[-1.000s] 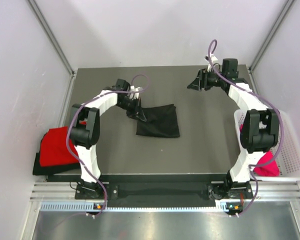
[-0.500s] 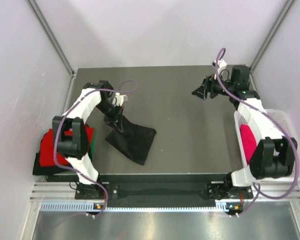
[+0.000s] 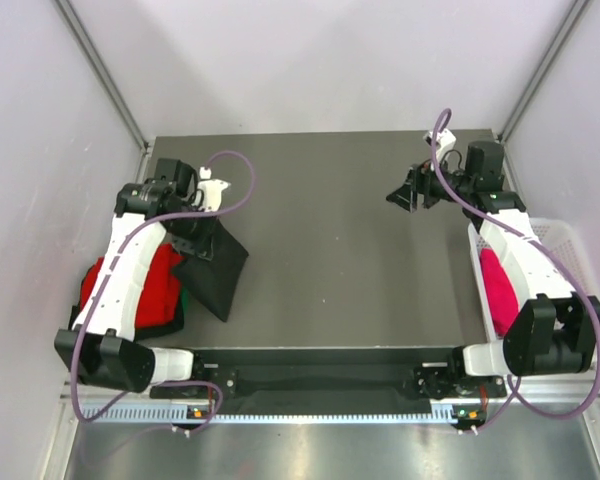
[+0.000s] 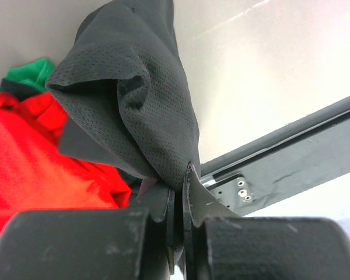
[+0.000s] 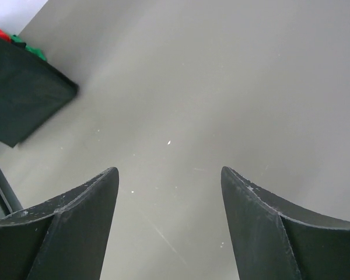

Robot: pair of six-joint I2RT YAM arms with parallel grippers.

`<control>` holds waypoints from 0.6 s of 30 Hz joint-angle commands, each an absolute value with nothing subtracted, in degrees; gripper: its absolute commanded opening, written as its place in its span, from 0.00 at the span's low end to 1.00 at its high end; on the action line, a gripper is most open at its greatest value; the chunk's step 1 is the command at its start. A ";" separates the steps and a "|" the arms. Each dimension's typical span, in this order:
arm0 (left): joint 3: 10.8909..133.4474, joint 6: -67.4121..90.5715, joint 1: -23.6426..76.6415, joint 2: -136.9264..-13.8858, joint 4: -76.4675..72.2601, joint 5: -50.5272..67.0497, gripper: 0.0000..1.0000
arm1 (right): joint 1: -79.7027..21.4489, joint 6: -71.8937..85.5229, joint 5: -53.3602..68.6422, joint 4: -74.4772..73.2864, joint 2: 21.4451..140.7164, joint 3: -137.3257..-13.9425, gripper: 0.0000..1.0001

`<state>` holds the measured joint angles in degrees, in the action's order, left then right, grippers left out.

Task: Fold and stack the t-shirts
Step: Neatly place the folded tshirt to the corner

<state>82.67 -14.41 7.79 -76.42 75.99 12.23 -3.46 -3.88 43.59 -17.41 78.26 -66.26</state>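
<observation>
At the left edge of the desk [image 3: 340,250], stacking is in hand: the left claw [image 3: 198,238], clenched on a corner of the folded black t-shirt [image 3: 216,272], holds it just beside the red t-shirt [image 3: 140,290] pile. Next, I judge, the shirt must be laid squarely on top and released. The right claw [image 3: 408,192] gapes wide and empty above bare desk. The magenta-pink t-shirt [image 3: 495,285] lies in the basket [image 3: 580,300].

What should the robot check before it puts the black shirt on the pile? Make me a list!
1. Left claw gripping black shirt: ok, shut on it.
2. Black shirt over the pile: not ok, mostly beside red shirt.
3. Fold tidy: cannot tell, bunched near the claw.
4. Red shirt on top, green shirt beneath: ok.
5. Right claw clear: ok, open, far across the table.
6. Pink shirt in basket: ok.
</observation>
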 commanded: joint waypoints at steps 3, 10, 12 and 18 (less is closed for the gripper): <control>80.86 -16.43 6.86 -69.88 85.60 8.01 0.00 | -3.16 -5.10 44.38 -15.47 75.67 -65.22 0.72; 82.88 -15.64 6.15 -63.55 86.40 0.55 0.00 | -2.64 -4.66 44.30 -14.50 74.80 -63.81 0.72; 82.79 -15.64 6.15 -61.97 86.40 -2.19 0.00 | -2.37 -4.48 44.38 -13.71 74.62 -63.20 0.73; 80.86 -16.00 5.71 -59.33 86.31 -8.60 0.00 | -1.76 -4.13 44.65 -12.92 73.92 -61.79 0.73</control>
